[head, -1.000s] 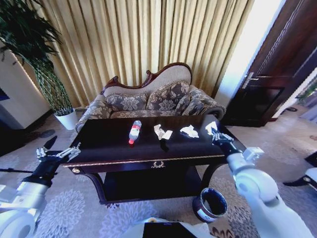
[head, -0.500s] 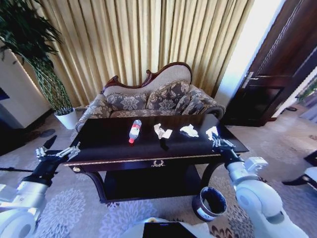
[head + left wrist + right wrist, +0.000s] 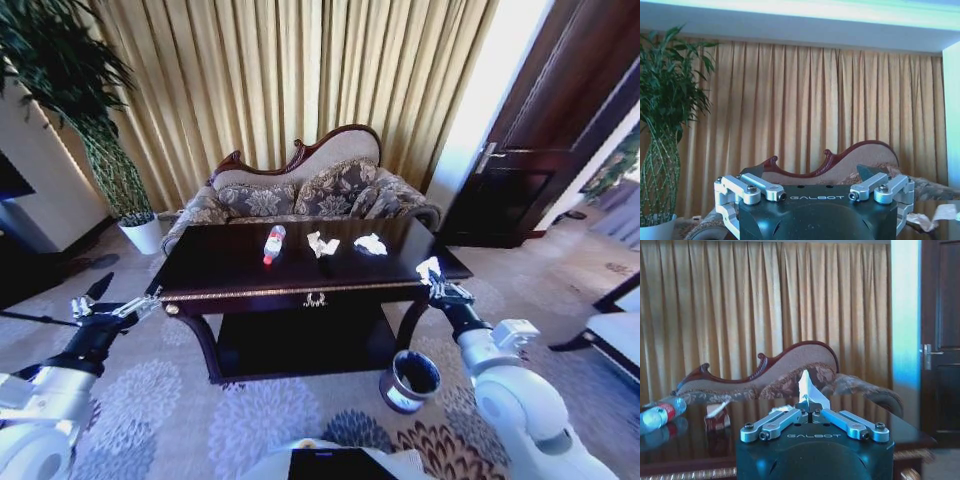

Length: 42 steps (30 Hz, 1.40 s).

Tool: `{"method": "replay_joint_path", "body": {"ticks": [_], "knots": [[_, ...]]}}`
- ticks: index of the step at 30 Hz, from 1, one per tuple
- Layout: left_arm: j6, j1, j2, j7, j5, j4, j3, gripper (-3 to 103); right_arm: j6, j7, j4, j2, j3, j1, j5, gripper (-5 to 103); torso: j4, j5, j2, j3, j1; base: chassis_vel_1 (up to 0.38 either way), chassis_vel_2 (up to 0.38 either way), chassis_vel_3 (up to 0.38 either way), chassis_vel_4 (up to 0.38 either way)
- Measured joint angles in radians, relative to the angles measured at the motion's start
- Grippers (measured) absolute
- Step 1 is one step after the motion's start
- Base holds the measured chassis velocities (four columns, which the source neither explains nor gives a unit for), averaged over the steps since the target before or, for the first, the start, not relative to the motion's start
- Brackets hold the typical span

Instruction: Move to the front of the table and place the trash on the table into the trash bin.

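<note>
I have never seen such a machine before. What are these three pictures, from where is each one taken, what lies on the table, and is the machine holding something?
This is a wheeled robot with two arms. The head view looks forward and down from its head; the other two pictures come from a camera on each wrist.

On the dark-brown table lie a clear plastic bottle with a red cap and two crumpled white paper scraps. The trash bin stands on the carpet near the table's front right leg.

The right gripper, beside the table's right end, has its jaws shut on a third white paper scrap. The left gripper is held in the air left of the table, jaws open and holding nothing. Behind are a sofa and curtains.
</note>
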Motion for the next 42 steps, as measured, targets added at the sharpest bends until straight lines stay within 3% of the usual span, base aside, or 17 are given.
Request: {"method": "replay_joint_path", "body": {"ticks": [13,22,25,28,42], "knots": [[-0.004,0.003,-0.009,0.003,-0.009,0.0,-0.006,100,0.007,0.004,-0.387,-0.027,-0.024,0.11,0.01,0,0.0,0.0005,-0.002,0.001,0.003,0.007,-0.026,-0.017,0.025],[-0.005,0.011,-0.024,0.003,-0.008,0.0,-0.009,100,0.045,-0.001,-0.82,-0.076,-0.084,0.305,-0.038,0,0.0,0.0003,0.0,0.0,0.0,-0.007,0.008,0.008,-0.006],[-0.005,0.013,-0.026,0.003,-0.008,0.0,-0.009,100,0.052,0.0,-0.877,-0.075,-0.094,0.332,-0.05,0,-0.0002,0.0004,0.0,0.0,0.0,0.0,0.0,0.0,0.0],[-0.005,0.019,-0.035,0.003,-0.005,0.0,-0.011,100,0.08,-0.001,-1.032,-0.056,-0.133,0.403,-0.129,0,0.0,0.0003,-0.001,0.001,0.001,0.0,0.0,0.0,0.0],[-0.003,0.016,-0.044,0.007,0.0,0.0,-0.006,100,0.13,-0.008,-1.283,0.021,-0.188,0.556,-0.257,0,0.0,0.0002,-0.001,0.001,0.001,0.0,0.0,0.0,0.0]]}}
